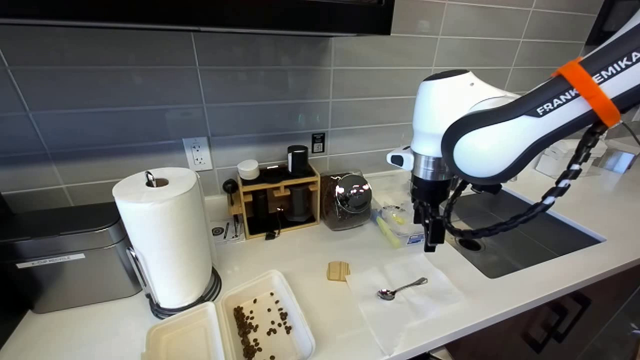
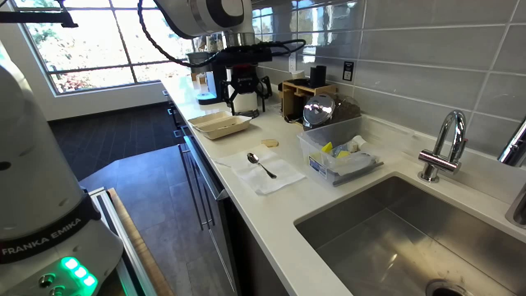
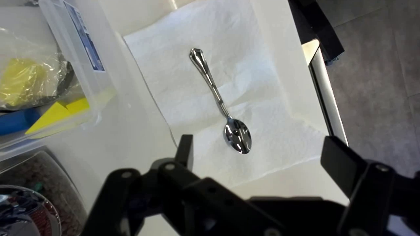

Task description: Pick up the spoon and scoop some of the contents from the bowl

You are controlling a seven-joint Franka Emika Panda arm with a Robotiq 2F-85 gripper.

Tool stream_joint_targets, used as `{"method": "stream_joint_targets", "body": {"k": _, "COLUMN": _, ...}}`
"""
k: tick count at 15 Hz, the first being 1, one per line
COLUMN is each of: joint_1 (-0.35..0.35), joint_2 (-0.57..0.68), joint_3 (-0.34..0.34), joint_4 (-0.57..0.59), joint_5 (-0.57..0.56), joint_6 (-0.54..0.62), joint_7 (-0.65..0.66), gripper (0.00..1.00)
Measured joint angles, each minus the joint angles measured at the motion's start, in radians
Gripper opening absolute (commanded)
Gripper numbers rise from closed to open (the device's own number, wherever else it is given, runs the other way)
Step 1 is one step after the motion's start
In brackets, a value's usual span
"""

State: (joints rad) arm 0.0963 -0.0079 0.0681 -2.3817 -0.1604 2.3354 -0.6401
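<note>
White bench (image 1: 295, 250) along a grey tiled wall (image 1: 265, 90), daylight from a large window (image 2: 80, 41). Spoon (image 3: 223, 105) lies untouched on a sheet of paper towel (image 3: 256, 75), seen in both exterior views; in the wrist view its oval end is toward the claw (image 3: 258, 146), handle slanting away. Claw is empty: jaws spread wide, hanging above the bench, touching nothing.

Step in hand, as I judge it: approach for the pick. Method proposed — shift along the spoon until the jaws straddle the handle, well back from the oval end, so the scooping part is left free. Handle runs aslant to the jaws; a slight wrist turn should let them meet squarely across it. Descend slowly, stopping as the tips just reach the sheet; the handle is slim and low, so gripping too high would probably miss. Main risk: pinching paper along with metal. Lift a little, check the sheet is left behind, then travel.

Outward: tan square piece (image 1: 338, 271) at the sheet's edge, then the bowl (image 1: 300, 320), its lid (image 1: 187, 335) folded back. Contents (image 1: 244, 327), dark brown bits, lie thickest along the lid side — likely the best place to scoop. Clear tub (image 2: 307, 148) near the sheet, toward the wall: avoid it when turning.
</note>
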Motion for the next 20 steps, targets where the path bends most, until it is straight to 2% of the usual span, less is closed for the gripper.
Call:
{"method": "stream_joint_targets", "body": {"k": 8, "joint_1": 0.001, "joint_2": -0.012, "joint_3": 0.004, "joint_4": 0.002, "joint_5": 0.0, "joint_6": 0.0, "joint_7": -0.006, "gripper": 1.0}}
{"method": "stream_joint_targets", "body": {"k": 12, "joint_1": -0.003, "joint_2": 0.025, "joint_3": 0.002, "joint_4": -0.017, "joint_5": 0.01, "joint_6": 0.072, "joint_7": -0.072, "gripper": 1.0}}
{"method": "stream_joint_targets", "body": {"k": 14, "joint_1": -0.014, "joint_2": 0.063, "joint_3": 0.001, "joint_4": -0.038, "joint_5": 0.068, "joint_6": 0.141, "joint_7": -0.174, "gripper": 1.0}}
{"method": "stream_joint_targets", "body": {"k": 16, "joint_1": -0.028, "joint_2": 0.108, "joint_3": 0.005, "joint_4": -0.051, "joint_5": 0.174, "joint_6": 0.194, "joint_7": -0.318, "gripper": 1.0}}
{"method": "stream_joint_targets", "body": {"k": 20, "joint_1": -0.079, "joint_2": 0.195, "joint_3": 0.039, "joint_4": -0.052, "joint_5": 0.361, "joint_6": 0.245, "joint_7": -0.605, "gripper": 1.0}}
